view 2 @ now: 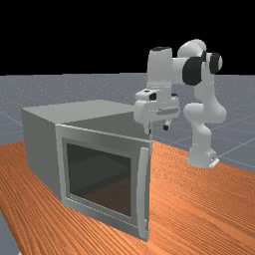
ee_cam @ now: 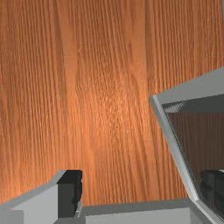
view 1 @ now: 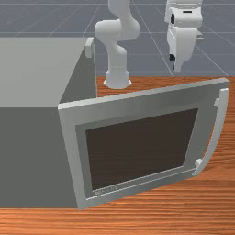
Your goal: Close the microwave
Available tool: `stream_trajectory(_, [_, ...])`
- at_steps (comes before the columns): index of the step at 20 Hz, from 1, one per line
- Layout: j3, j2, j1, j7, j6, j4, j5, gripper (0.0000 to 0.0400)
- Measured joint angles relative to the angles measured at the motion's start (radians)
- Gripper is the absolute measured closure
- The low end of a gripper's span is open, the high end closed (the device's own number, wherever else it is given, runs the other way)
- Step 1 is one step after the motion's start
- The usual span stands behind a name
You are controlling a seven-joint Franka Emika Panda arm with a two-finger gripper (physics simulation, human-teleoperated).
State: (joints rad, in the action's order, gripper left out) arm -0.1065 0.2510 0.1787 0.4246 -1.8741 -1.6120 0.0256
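– where's the microwave (view 1: 27, 158)?
– its grey body takes up the left side of the front view, and the left and middle of the far view, sitting on the orange-brown table (view 1: 160, 211).
– and the door (view 1: 69, 137)?
– open. it slants out from the body, across the middle and right of the front view, with its dark window (view 1: 142, 151) towards us. the curved handle (view 1: 216, 133) is near the right edge there.
– what about the gripper (view 2: 157, 129)?
– just above the middle of the far view, to the right of centre, pointing down. in the front view it's at the upper right, with a gap between it and the top edge of the door.
– is it holding anything?
– no, nothing. the fingers (ee_cam: 70, 192) stand wide apart; in the wrist view one has bare wood behind it, the other overlaps the door's window.
– and the arm (view 2: 160, 69)?
– folded over from its base, which is at the far view's right.
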Motion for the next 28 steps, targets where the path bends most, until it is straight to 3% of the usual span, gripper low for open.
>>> stream_trajectory(5, [-0.005,-0.008,-0.007,0.031,0.080,0.079,-0.033,0.0000])
stream_trajectory(13, [-0.004,0.195,-0.013,0.050,0.174,0.390,-0.034,0.0000])
stream_trajectory(14, [0.012,0.148,-0.001,0.025,-0.020,0.274,0.030,0.0000])
stream_trajectory(17, [0.046,0.194,0.020,-0.036,-0.206,0.290,0.120,0.0000])
stream_trajectory(18, [0.052,0.210,0.024,-0.038,-0.222,0.309,0.127,0.0000])
stream_trajectory(19, [0.028,0.249,0.007,0.024,-0.079,0.400,0.060,0.0000])
stream_trajectory(20, [0.024,0.272,0.005,0.037,-0.021,0.449,0.046,0.0000])
stream_trajectory(21, [0.031,0.253,0.009,0.020,-0.111,0.397,0.069,0.0000])
stream_trajectory(22, [0.026,0.280,0.005,0.037,-0.039,0.455,0.050,0.0000])
stream_trajectory(24, [0.030,0.276,0.008,0.030,-0.091,0.436,0.062,0.0000])
stream_trajectory(25, [0.044,0.256,0.016,0.002,-0.201,0.379,0.098,0.0000])
stream_trajectory(26, [0.040,0.266,0.013,0.013,-0.180,0.398,0.087,0.0000])
stream_trajectory(28, [0.063,0.251,0.028,-0.028,-0.295,0.347,0.135,0.0000])
